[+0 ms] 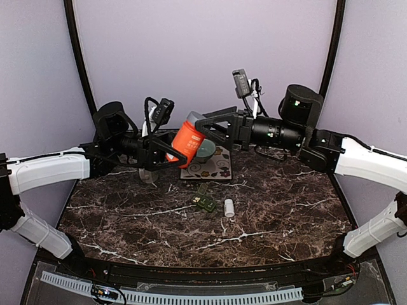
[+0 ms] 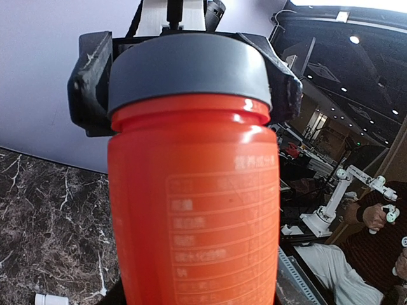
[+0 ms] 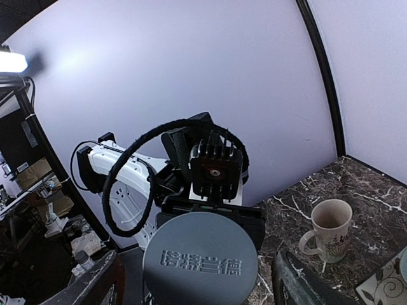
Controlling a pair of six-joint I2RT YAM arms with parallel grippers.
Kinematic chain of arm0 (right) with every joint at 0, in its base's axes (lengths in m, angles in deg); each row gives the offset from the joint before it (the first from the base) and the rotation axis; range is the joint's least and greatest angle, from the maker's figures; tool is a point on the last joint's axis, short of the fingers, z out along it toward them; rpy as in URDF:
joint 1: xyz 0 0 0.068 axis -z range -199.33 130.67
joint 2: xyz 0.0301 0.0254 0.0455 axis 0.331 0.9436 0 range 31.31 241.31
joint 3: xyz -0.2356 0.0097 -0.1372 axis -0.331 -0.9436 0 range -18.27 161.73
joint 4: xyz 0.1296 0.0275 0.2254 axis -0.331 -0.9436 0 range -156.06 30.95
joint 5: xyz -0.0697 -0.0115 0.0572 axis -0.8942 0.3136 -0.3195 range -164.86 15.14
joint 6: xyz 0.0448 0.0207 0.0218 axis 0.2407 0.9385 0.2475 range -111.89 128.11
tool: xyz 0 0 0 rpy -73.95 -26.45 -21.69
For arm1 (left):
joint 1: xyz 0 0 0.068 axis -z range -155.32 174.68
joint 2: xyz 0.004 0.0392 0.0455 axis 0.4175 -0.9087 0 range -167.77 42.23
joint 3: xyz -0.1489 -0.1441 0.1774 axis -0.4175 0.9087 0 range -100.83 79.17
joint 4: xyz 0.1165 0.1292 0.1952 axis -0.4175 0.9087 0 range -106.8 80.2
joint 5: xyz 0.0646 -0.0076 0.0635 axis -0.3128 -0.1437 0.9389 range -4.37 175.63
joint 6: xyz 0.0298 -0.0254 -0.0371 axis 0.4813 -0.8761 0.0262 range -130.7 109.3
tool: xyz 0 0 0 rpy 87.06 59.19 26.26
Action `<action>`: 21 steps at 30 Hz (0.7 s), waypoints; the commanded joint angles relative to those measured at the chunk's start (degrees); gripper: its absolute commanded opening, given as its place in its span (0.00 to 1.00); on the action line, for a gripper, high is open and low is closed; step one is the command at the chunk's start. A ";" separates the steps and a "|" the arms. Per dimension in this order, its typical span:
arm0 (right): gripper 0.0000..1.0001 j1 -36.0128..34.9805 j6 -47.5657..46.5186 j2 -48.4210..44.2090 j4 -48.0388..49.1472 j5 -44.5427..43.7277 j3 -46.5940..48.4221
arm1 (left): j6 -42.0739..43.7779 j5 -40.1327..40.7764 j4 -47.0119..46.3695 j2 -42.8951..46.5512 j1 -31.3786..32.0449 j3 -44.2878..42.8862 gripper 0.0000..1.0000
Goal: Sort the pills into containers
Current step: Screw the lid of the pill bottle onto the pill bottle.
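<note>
My left gripper [image 1: 176, 151] is shut on an orange bottle [image 1: 187, 141] with a grey cap [image 1: 193, 118] and holds it tilted above the table's back. The bottle fills the left wrist view [image 2: 194, 216] and hides my left fingers. My right gripper [image 1: 205, 129] is open, with one finger on each side of the cap [image 3: 200, 257] and a gap to each finger [image 3: 95, 283]. The dark green pill box [image 1: 203, 201] lies on the table at centre, below both grippers. No loose pills show.
A small white cylinder [image 1: 229, 207] lies right of the pill box and also shows in the left wrist view [image 2: 51, 299]. A patterned mat [image 1: 216, 170] with a pale green bowl [image 1: 206, 150] sits behind. A mug [image 3: 327, 229] stands at the back left.
</note>
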 commanded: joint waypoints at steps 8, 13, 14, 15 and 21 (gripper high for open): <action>0.72 0.52 4.51 1.77 4.75 5.06 2.62 | 0.50 -1.31 -2.16 0.26 -0.12 -2.71 0.00; 0.69 0.48 4.54 2.36 4.53 5.05 3.40 | 0.49 -1.39 -2.03 0.25 -0.13 -2.63 0.00; 0.68 0.52 4.54 2.45 4.54 4.91 3.50 | 0.56 -1.41 -1.90 0.25 -0.09 -2.59 0.00; 0.68 0.52 4.54 2.54 4.58 4.81 3.58 | 0.58 -1.48 -1.90 0.25 -0.09 -2.58 0.00; 0.66 0.69 4.45 3.55 4.26 4.50 4.37 | 0.89 -1.41 -1.64 0.17 -0.08 -2.33 0.00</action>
